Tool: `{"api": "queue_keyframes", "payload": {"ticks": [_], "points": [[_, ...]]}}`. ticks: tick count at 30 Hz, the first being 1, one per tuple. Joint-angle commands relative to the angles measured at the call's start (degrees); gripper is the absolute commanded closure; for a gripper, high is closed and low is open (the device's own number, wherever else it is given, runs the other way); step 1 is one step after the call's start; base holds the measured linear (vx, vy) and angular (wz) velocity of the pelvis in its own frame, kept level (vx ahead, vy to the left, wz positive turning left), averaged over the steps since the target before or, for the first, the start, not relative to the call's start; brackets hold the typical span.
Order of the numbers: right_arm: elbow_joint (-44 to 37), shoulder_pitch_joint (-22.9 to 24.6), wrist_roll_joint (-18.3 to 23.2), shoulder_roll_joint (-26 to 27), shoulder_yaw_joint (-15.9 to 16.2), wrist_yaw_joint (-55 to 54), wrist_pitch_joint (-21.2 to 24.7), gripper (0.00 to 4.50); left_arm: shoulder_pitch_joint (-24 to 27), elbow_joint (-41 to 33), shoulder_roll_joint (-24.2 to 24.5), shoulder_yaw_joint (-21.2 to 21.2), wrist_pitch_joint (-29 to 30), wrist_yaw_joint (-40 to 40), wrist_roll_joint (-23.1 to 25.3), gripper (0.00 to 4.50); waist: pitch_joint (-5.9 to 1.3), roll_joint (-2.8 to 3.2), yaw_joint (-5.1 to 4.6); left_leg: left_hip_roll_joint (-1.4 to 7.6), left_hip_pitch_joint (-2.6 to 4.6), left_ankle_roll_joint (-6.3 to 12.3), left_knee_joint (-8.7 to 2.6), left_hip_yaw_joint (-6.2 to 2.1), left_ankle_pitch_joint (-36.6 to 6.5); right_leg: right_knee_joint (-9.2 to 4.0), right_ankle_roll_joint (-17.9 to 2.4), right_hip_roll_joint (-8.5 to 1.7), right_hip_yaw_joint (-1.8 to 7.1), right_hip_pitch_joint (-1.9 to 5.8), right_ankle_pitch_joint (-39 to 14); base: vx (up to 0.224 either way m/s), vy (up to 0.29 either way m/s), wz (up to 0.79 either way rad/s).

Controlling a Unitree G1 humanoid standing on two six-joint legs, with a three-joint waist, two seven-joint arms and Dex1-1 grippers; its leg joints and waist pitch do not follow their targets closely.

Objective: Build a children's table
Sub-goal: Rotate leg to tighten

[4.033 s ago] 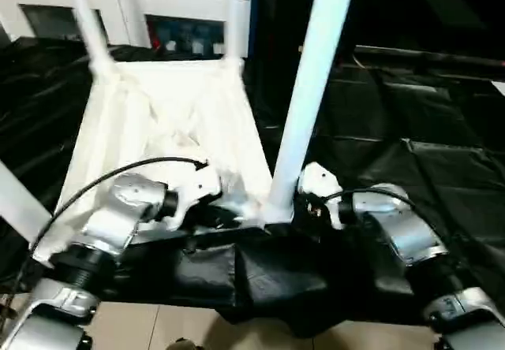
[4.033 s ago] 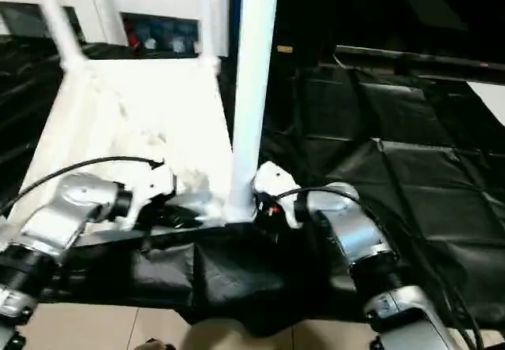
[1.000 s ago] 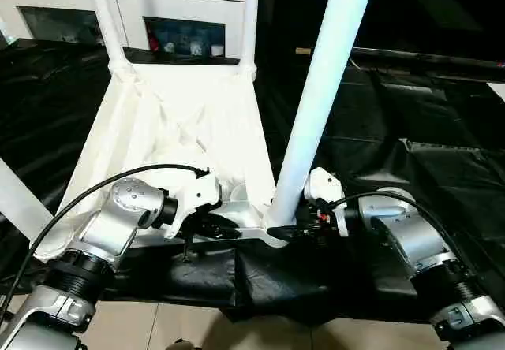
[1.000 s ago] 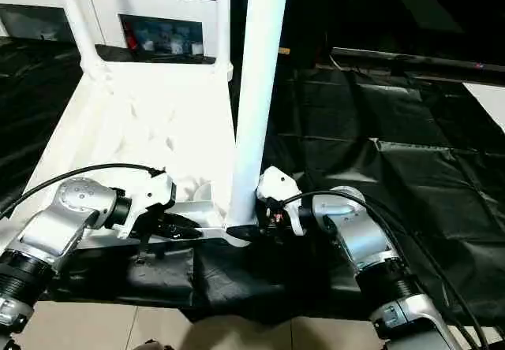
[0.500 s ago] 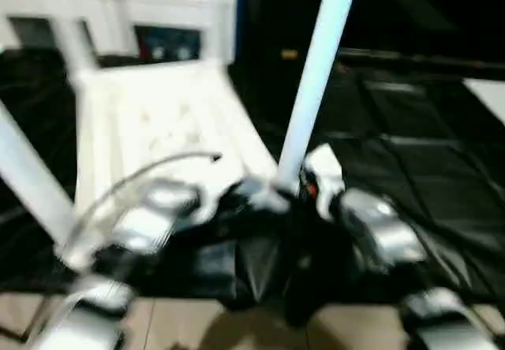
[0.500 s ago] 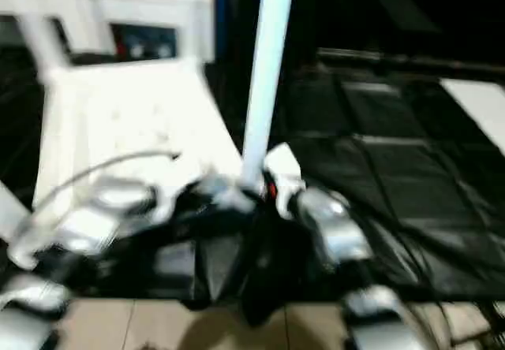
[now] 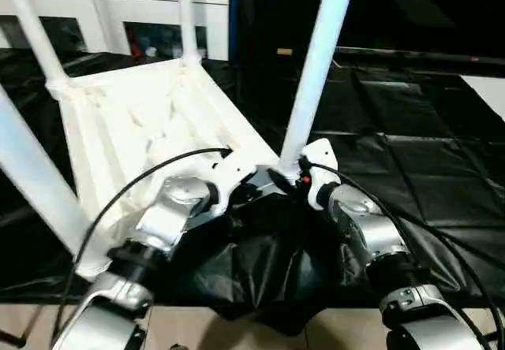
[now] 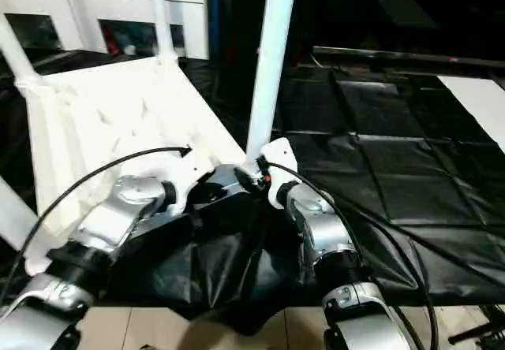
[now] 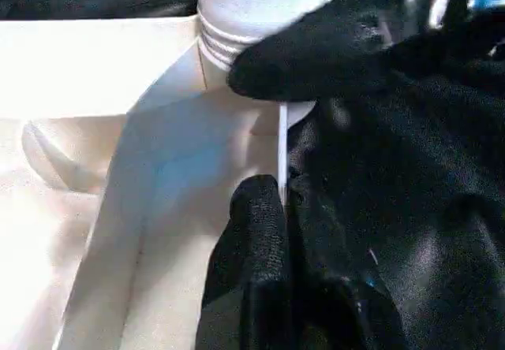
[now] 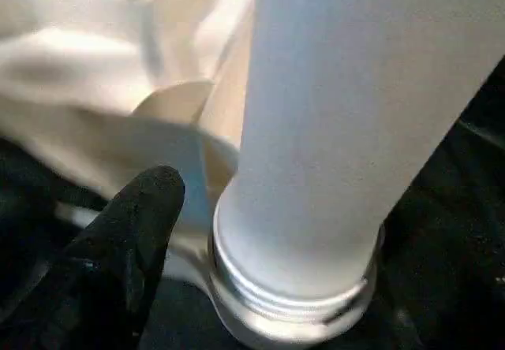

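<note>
The children's table lies upside down, its ribbed white top (image 7: 142, 121) facing up. Two far legs (image 7: 185, 19) stand in their sockets, and a third leg (image 7: 35, 180) rises at the near left. At the near right corner the fourth leg (image 7: 316, 74) stands upright in its socket. My left gripper (image 7: 251, 184) is shut on the top's thin rim (image 9: 281, 141) just beside that corner. My right gripper (image 7: 286, 178) sits at this leg's threaded base (image 10: 292, 295), open, with one black finger (image 10: 138, 224) standing off the tube.
Black sheeting (image 7: 410, 169) (image 7: 260, 263) covers the work surface and bunches up under my wrists. A white cabinet with glass doors (image 7: 118, 7) stands behind the table. Pale floor tiles (image 7: 205, 330) show at the near edge.
The head camera has swung, so the whole picture has shifted. My right gripper's fingers are less spread at the leg's base. The left gripper keeps its hold on the rim.
</note>
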Motion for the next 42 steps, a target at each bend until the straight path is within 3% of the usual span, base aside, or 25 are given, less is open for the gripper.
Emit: {"api": "queue_keyframes", "payload": {"ticks": [1, 7, 10, 17, 21, 22, 25, 26, 33, 42], "points": [[-3.38, 0.77, 0.76, 0.41, 5.8, 9.08, -1.38, 0.5, 0.9, -0.46, -0.13, -1.57, -3.51, -3.56, -2.24, 4.5, -3.33, -0.05, 0.28, 1.15, 0.41, 0.35, -3.78, -0.5, -14.57, -5.08, -10.13, -3.47, 1.76, 1.81, -13.03, 0.0, 0.0, 0.0], [-8.27, 2.48, 3.08, -7.81, 6.73, 22.2, -2.22, 0.5, 3.35, -4.27, 5.63, -2.31, -7.46, -16.91, -6.77, 4.5, -3.53, -0.19, 0.69, 1.29, 0.36, 2.63, -3.39, -0.17, -10.4, -4.23, -12.61, -3.3, 1.7, 2.09, -4.69, 0.0, 0.0, 0.0], [-9.12, 2.68, 3.49, -9.95, 7.19, 25.65, -2.04, 0.5, 3.73, -5.16, 7.32, -2.75, -7.3, -20.32, -7.5, 4.5, -3.52, 0.11, 0.92, 1.47, 0.67, 3.0, -3.33, -0.06, -10.23, -4.04, -13.64, -3.29, 1.71, 1.85, -3.96, 0.0, 0.0, 0.0], [-10.99, 3.03, 4.86, -12.89, 7.87, 32.05, -0.58, 0.5, 3.23, -4.13, 10.86, -2.83, -8.24, -25.69, -8.07, 4.5, -3.43, 0.07, 1.52, 1.53, 0.84, 1.89, -3.42, 0.03, -11.41, -3.95, -13.82, -3.29, 1.7, 1.75, -4.65, 0.0, 0.0, 0.0], [-11.31, 3.5, 4.7, -12.96, 8.59, 32.47, -0.61, 0.5, 3.28, -4.32, 11.29, -2.8, -7.98, -26.25, -8.36, 4.5, -3.51, 0.06, 1.71, 1.49, 0.78, 1.79, -3.36, 0.02, -10.64, -3.82, -13.59, -3.37, 1.68, 1.85, -4.0, 0.0, 0.0, 0.0], [-11.33, 3.52, 4.7, -12.94, 8.6, 32.5, -0.59, 0.76, 3.29, -4.33, 11.31, -2.8, -7.96, -26.28, -8.38, 4.5, -3.51, 0.0, 1.72, 1.45, 0.69, 1.76, -3.33, 0.02, -10.47, -3.77, -13.61, -3.37, 1.69, 1.93, -3.9, 0.0, 0.0, 0.0], [-11.55, 3.79, 4.72, -12.9, 8.85, 32.89, -0.49, 0.83, 3.41, -4.42, 11.5, -2.91, -8.08, -26.61, -8.58, 4.5, -3.6, -0.01, 1.84, 1.44, 0.76, 1.92, -3.22, 0.04, -9.77, -3.7, -13.65, -3.39, 1.69, 1.94, -3.37, 0.0, 0.0, 0.0], [-11.58, 3.81, 4.73, -12.87, 8.84, 32.96, -0.44, 1.17, 3.44, -4.4, 11.51, -2.92, -8.09, -26.67, -8.6, 4.5, -3.61, -0.01, 1.86, 1.45, 0.76, 1.96, -3.21, 0.05, -9.6, -3.64, -13.72, -3.37, 1.69, 1.94, -3.07, 0.0, 0.0, 0.0], [-11.93, 4.02, 4.61, -12.93, 8.97, 33.17, -0.13, 1.72, 3.66, -4.33, 11.68, -3.01, -8.14, -26.78, -8.4, 4.5, -3.53, -0.08, 1.9, 1.43, 0.69, 1.73, -3.23, 0.0, -10.19, -3.74, -13.37, -3.41, 1.66, 1.99, -4.63, 0.0, 0.0, 0.0], [-11.03, 5.19, 5.6, -10.41, 7.82, 30.22, 0.58, 1.88, 3.63, -3.3, 10.07, -3.21, -8.22, -21.92, -6.44, 4.5, -3.48, 0.03, 1.9, 1.48, 0.83, 1.57, -3.24, -0.01, -10.69, -3.84, -13.42, -3.35, 1.64, 1.79, -4.82, 0.0, 0.0, 0.0]]}}
